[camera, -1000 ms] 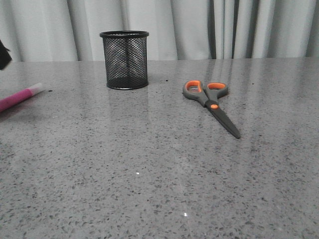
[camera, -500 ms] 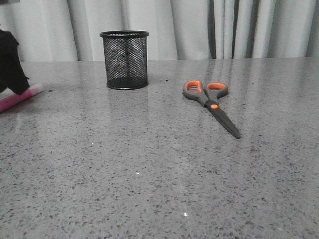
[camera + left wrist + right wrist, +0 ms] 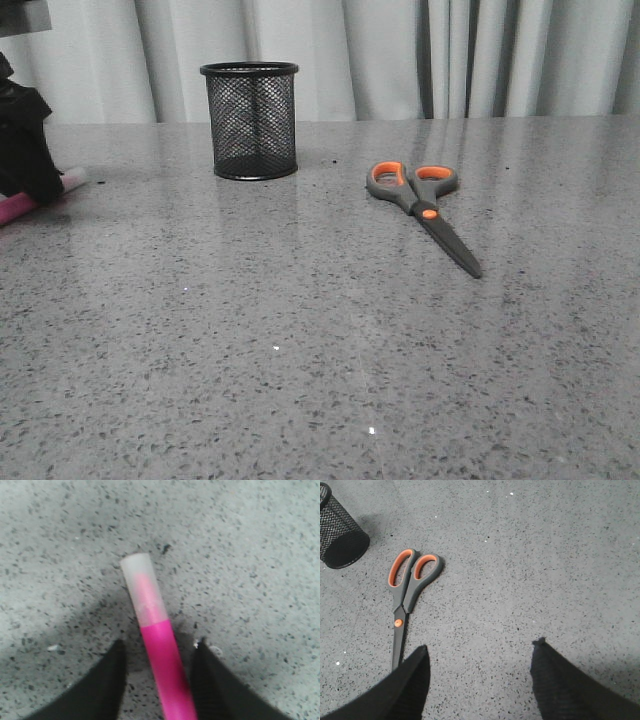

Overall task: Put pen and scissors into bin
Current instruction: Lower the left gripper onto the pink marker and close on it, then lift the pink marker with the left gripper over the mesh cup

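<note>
The magenta pen (image 3: 159,645) with its pale cap (image 3: 141,587) lies flat on the table at the far left; part of it shows in the front view (image 3: 14,209). My left gripper (image 3: 160,644) is open and low over it, one finger on each side of the barrel with a small gap each way; it also shows in the front view (image 3: 32,185). The grey and orange scissors (image 3: 425,210) lie closed right of centre, also in the right wrist view (image 3: 405,587). The black mesh bin (image 3: 250,120) stands upright at the back. My right gripper (image 3: 480,646) is open and empty, above the table beside the scissors' blades.
The table is grey speckled stone (image 3: 300,330). Pale curtains (image 3: 400,55) hang behind its far edge. The bin's side also shows in the right wrist view (image 3: 337,535), beyond the scissors' handles.
My left gripper has come in from the far left and moved down over the pen, now covering part of its barrel. Scissors and bin have not moved.
</note>
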{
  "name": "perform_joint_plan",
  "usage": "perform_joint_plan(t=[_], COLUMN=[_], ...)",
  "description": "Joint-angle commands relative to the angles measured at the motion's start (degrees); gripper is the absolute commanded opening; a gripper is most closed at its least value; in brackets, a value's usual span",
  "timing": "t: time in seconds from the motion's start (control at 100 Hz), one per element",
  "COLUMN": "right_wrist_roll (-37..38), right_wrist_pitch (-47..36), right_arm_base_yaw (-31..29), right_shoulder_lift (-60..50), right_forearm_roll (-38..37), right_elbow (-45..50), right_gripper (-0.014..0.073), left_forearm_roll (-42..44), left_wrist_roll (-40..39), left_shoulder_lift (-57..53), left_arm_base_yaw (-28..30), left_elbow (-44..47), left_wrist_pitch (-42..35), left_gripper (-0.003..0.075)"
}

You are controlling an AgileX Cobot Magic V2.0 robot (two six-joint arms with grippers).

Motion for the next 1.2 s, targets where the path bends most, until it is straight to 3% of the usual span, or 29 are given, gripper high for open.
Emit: perform_joint_plan(t=[0.0,0.02,0.22,0.38,0.66,0.83,1.19], right_wrist_roll=[-0.87,-0.87,-0.87,-0.87,-0.87,-0.87,-0.87], right_wrist_pitch=[-3.57,-3.47,-3.47,-3.28,-3.01,-2.76,-1.72], right_arm_base_yaw=[-0.14,-0.14,-0.14,-0.14,-0.14,-0.14,-0.14], right_shoulder_lift=[0.15,0.15,0.15,0.15,0.15,0.15,0.15], right_forearm_roll=[0.62,0.62,0.62,0.62,0.62,0.62,0.62], right_elbow=[-2.16,-2.16,-2.16,-2.16,-2.16,-2.16,-2.16], right_gripper=[0.04,0.04,0.04,0.04,0.04,0.04,0.04], left_forearm_roll=[-1.13,-1.13,-1.41,-3.43,-19.71,-22.55,-23.01], left_wrist_roll=[-0.12,-0.12,-0.12,1.93,13.38,15.11,15.32], left_shoulder_lift=[-1.17,-1.17,-3.77,-8.73,-9.97,-7.96,1.78], left_arm_base_yaw=[-0.4,-0.4,-1.09,-4.85,-14.6,-18.87,-22.41], left_elbow=[-1.07,-1.07,-3.41,-7.73,-12.7,-13.22,-18.86], left_wrist_pitch=[1.43,1.42,0.69,-5.03,-28.33,-40.24,-42.4], left_gripper=[0.0021,-0.0023,-0.002,-0.002,-0.0019,-0.0019,-0.0019])
